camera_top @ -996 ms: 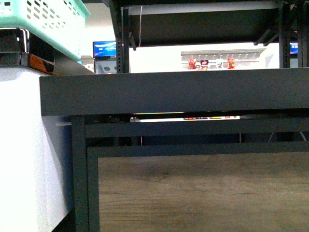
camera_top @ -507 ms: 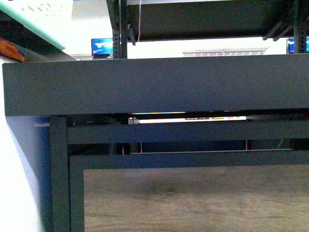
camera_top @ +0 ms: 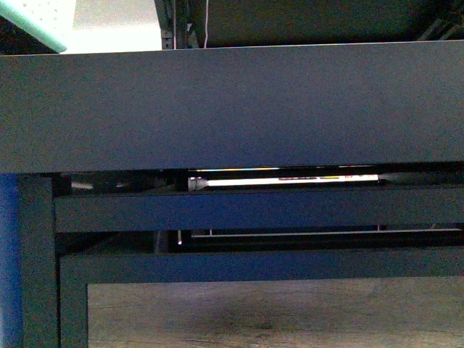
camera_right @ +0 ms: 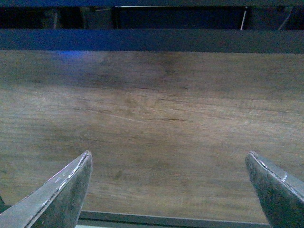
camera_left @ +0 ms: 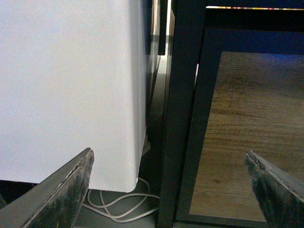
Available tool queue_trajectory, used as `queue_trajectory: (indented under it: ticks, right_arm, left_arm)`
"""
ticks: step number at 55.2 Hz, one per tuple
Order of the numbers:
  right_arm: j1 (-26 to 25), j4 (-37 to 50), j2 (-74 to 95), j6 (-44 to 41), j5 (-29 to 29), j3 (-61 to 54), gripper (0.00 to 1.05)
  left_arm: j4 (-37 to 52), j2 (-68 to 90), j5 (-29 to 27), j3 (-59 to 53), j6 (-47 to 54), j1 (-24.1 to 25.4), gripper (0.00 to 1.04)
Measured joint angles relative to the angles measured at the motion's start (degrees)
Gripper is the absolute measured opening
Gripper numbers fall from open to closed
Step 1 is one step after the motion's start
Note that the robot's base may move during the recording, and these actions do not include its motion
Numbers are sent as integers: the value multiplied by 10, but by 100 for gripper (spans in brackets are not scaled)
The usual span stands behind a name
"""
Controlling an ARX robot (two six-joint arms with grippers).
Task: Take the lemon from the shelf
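**Lemon out of sight, likely above both open grippers**

The left gripper (camera_left: 168, 153) has its fingers spread wide with nothing between them. It faces a black post (camera_left: 183, 95) of the shelf (camera_top: 232, 109), with a white panel (camera_left: 66, 80) on one side and a wood panel (camera_left: 242, 133) on the other. A loose white cable (camera_left: 118, 206) lies at the foot of the post. The right gripper (camera_right: 168, 154) is equally spread and empty, and faces the same wood panel (camera_right: 152, 118) squarely, under a dark crossbar (camera_right: 152, 40).

Further out, the front view is mostly filled by the shelf's front lip (camera_top: 232, 138), which hides whatever lies on that tier. The lemon shows in no view. Since both wrists look at the shelf's lower frame, it probably lies higher up, behind that lip. Its long axis and which arm is nearer cannot be told.
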Motion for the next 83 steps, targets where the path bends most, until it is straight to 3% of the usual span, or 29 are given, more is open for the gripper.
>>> queue_trajectory:
  ticks: [83]
  right_arm:
    - [0,0,0,0,0,0,97]
  left_arm:
    - [0,0,0,0,0,0,97]
